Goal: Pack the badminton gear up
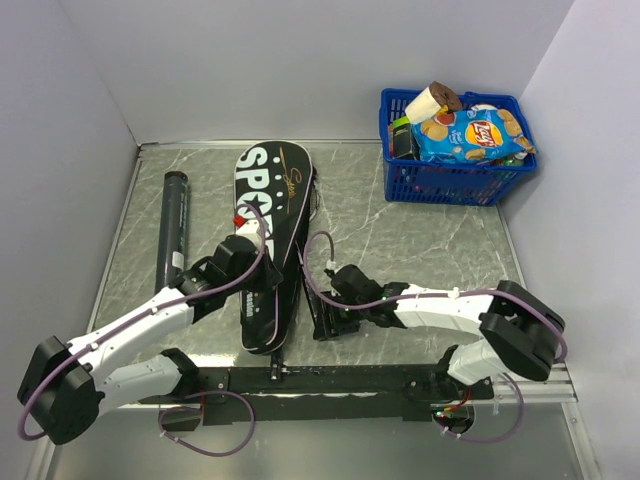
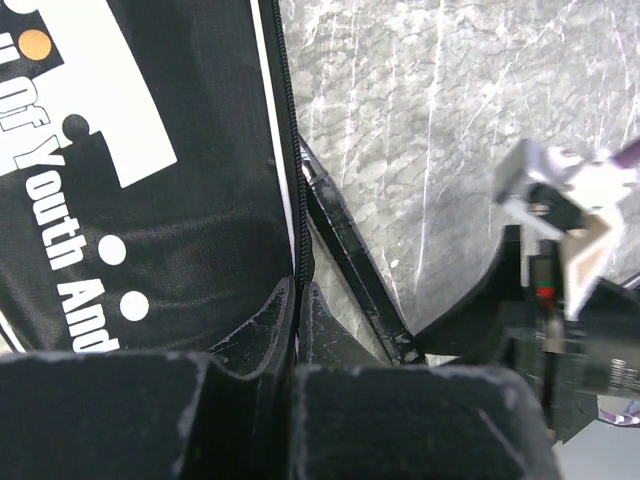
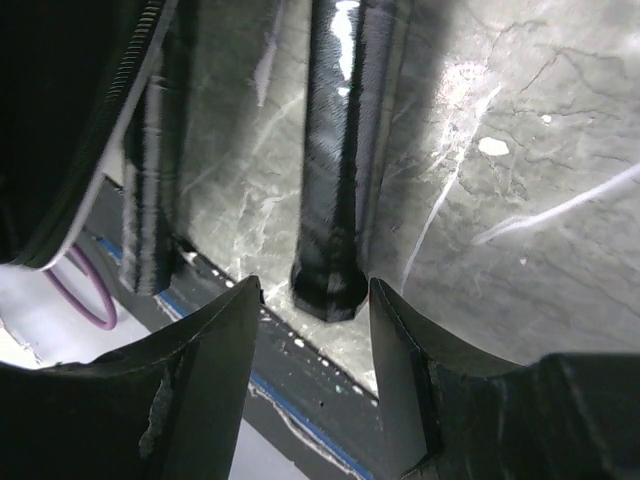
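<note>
Right now the right gripper (image 3: 312, 288) stands part open and empty, its fingers on either side of a racket handle's (image 3: 340, 150) butt without touching it. The handle's long axis runs straight away from that hand, just right of the SPORT cover (image 2: 180, 250). The left gripper (image 2: 297, 300) is pinched tight on the cover's zip edge, so the right arm looks better placed to take the handle.

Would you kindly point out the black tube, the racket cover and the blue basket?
black tube (image 1: 174, 225): top view, mid-body.
racket cover (image 1: 275, 195): top view, printed head.
blue basket (image 1: 450, 185): top view, front wall.
</note>
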